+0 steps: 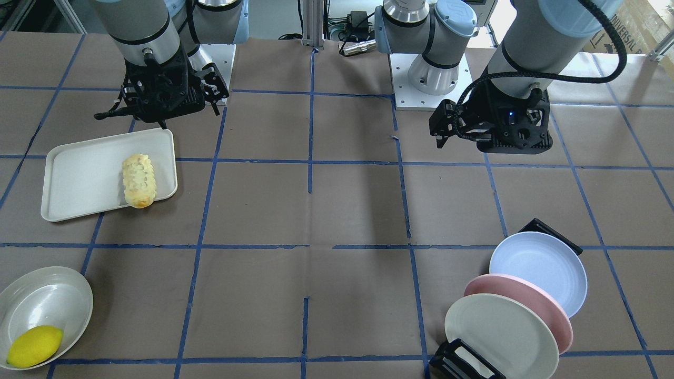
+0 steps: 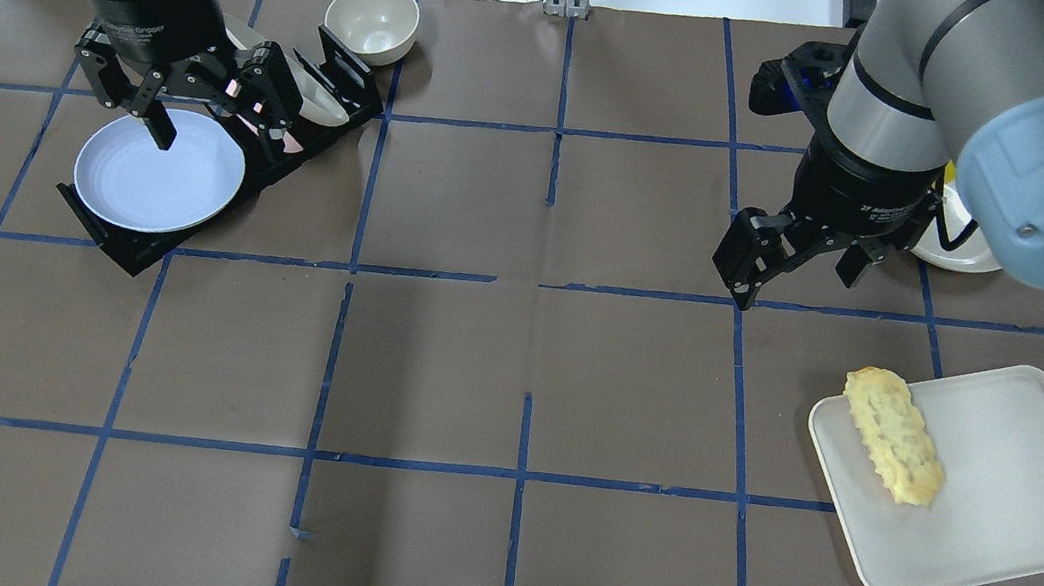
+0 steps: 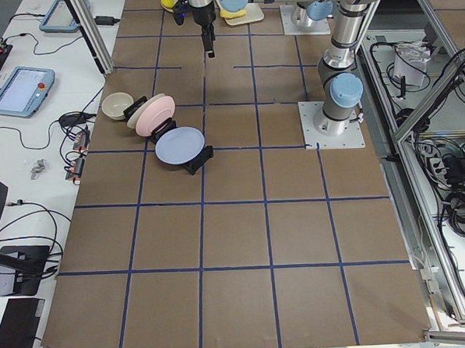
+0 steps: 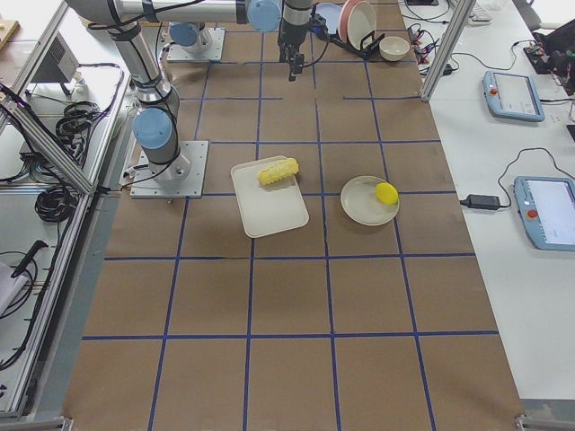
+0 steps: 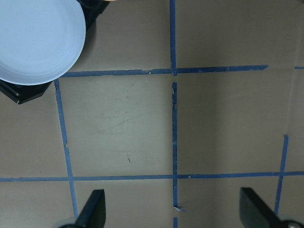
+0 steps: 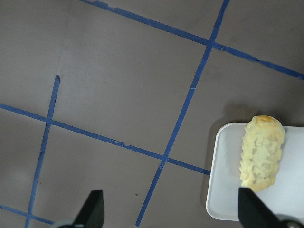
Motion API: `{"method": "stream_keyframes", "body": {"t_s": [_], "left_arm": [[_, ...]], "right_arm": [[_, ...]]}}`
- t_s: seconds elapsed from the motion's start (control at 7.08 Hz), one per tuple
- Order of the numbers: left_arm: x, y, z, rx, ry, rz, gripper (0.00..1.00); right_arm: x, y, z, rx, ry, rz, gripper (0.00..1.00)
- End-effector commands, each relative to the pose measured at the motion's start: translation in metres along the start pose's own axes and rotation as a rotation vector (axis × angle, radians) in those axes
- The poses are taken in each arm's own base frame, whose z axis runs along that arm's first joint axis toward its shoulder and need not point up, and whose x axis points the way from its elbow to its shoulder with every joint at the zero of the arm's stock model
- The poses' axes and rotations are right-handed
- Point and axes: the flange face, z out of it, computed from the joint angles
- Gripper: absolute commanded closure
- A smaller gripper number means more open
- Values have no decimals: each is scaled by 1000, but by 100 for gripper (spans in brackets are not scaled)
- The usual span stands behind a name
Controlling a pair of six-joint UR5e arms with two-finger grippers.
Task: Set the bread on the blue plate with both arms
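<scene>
- The bread [image 2: 894, 436] lies flat on the white tray [image 2: 1009, 498], along the tray edge nearest the table centre, with one end at the tray rim. Judged reason: this leaves its long sides free for a grasp from above.
- The blue plate [image 2: 158, 169] is well apart from the tray, at the opposite end of the table. It leans in a black rack [image 2: 129, 251] as the end plate, on the robot's side. A pink plate [image 1: 526, 300] and a cream plate [image 1: 500, 331] stand behind it. Judged reason: tilted storage exposes the rim for a pinch.
- The right gripper [image 6: 172, 209] hangs above the bare table just beside the tray. Its fingers are spread wide, and it holds and touches nothing.
- The left gripper [image 5: 173, 209] hangs far from the tray, above the table near the rack. Its fingers are also spread wide and it is empty.
- Judged status: neither item is grasped yet, so the plate must leave the rack before it receives the bread.
</scene>
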Motion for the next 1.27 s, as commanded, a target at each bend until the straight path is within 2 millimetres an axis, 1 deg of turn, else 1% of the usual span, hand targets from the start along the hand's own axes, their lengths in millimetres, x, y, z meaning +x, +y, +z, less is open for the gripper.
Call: {"method": "stream_keyframes", "body": {"t_s": [0.0, 0.14, 0.28, 0.42, 0.56, 0.71, 0.85, 1.13], "left_arm": [[-3, -3, 2, 1, 0, 15, 0], [-22, -13, -5, 17, 4, 57, 0], [-71, -24, -11, 29, 17, 59, 0], [-112, -28, -17, 38, 27, 57, 0], [-135, -42, -7, 52, 106, 79, 0], [-180, -76, 33, 35, 149, 61, 0], [-222, -99, 63, 19, 167, 37, 0], [-275, -153, 104, 4, 186, 98, 0]], "right_arm": [[0, -1, 0, 3, 2, -1, 0], [1, 0, 0, 0, 1, 1, 0], [0, 0, 1, -1, 0, -1, 0], [1, 1, 2, -7, -3, -1, 0], [-1, 4, 6, -17, -7, 0, 0], [2, 9, 26, -50, -22, 10, 0], [0, 11, 36, -63, -30, 11, 0], [3, 11, 34, -59, -21, -12, 0]]}}
